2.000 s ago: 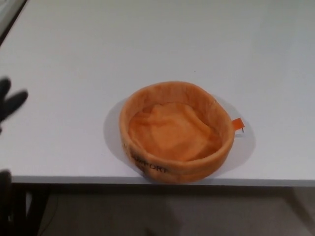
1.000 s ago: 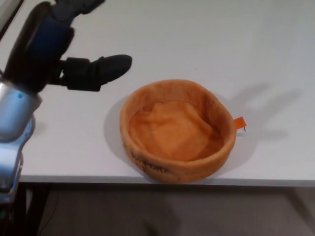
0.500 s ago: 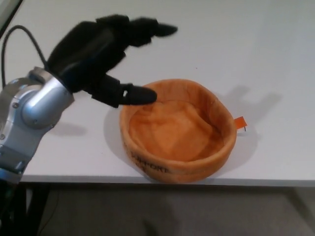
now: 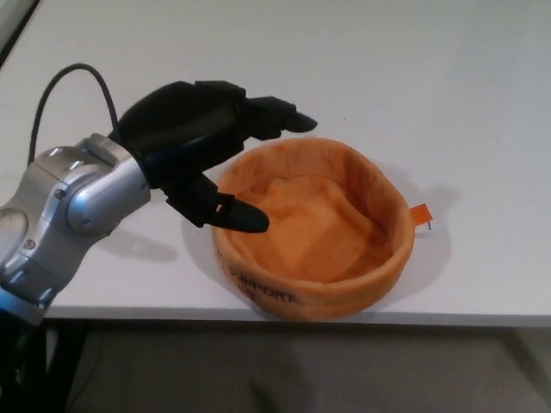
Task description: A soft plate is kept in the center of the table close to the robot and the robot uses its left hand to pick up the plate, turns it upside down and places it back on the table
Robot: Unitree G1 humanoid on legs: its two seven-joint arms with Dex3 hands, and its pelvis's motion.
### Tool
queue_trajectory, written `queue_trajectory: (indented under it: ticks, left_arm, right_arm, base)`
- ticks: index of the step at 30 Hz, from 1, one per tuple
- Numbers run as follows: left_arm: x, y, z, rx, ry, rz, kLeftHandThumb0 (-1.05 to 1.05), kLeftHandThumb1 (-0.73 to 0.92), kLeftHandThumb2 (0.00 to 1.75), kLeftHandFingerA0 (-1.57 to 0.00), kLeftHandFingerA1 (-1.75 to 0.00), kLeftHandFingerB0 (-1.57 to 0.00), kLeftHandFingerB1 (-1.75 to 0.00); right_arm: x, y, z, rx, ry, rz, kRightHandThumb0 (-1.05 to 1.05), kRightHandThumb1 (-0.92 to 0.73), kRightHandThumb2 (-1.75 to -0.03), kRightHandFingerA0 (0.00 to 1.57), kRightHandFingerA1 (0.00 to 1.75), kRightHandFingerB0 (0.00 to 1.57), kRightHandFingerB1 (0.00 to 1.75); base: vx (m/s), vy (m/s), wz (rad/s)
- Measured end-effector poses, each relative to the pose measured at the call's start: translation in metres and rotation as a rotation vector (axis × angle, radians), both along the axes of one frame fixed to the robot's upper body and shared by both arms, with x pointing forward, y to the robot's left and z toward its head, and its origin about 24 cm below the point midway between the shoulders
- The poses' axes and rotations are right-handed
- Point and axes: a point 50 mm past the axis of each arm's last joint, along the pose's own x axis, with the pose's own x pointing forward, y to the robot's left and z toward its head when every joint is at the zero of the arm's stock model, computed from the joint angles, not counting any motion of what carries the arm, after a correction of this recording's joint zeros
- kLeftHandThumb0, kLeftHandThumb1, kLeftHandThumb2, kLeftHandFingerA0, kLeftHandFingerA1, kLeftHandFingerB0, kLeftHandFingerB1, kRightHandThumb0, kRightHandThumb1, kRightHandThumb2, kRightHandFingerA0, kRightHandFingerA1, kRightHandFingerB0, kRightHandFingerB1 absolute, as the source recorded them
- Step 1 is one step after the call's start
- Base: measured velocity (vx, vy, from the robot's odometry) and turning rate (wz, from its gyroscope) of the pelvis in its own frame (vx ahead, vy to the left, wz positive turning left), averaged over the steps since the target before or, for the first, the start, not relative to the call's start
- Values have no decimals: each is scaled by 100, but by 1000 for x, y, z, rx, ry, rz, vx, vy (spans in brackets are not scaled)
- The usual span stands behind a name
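Orange plate (image 4: 314, 228) of soft fabric sits right way up on the white table (image 4: 413, 77), close to the near edge and about midway across. Its wall stands high like a shallow bowl, the floor inside is wrinkled, dark lettering runs along the near outer wall, and a small orange tag (image 4: 417, 215) sticks out on the right side. From the left comes the silver forearm (image 4: 65, 215) with a black cable (image 4: 60, 86) looping above it, ending in the black left hand (image 4: 202, 142). That hand is spread and grasping nothing: the thumb (image 4: 232, 215) reaches over the plate's left rim towards the inside, while the fingers (image 4: 275, 116) stretch over the far-left rim. Whether any tip touches the fabric cannot be told. No right hand shows.
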Motion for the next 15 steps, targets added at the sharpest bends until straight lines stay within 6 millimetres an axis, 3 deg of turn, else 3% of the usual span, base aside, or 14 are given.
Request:
queue_trajectory:
  ticks: [7, 8, 15]
  left_arm:
    - [-2, -3, -12, 55, 32, -6, -105, 69, 63, -32, -35, -30, -29]
    - [-2, -3, -13, 58, 34, -6, -104, 69, 63, -31, -36, -29, -29]
    - [-2, -7, -26, 123, 51, -6, -103, 68, 62, -31, -36, -28, -29]
  right_arm:
    - [0, -1, 1, -7, 3, 5, -85, -74, -107, 27, 49, 10, 38]
    - [0, -1, 1, -7, 3, 6, -83, -91, -68, 33, 37, 18, 26]
    - [3, 1, 5, -11, -10, 18, -83, -91, -68, 35, 38, 17, 26]
  base:
    - [0, 0, 0]
    - [0, 0, 0]
    - [0, 0, 0]
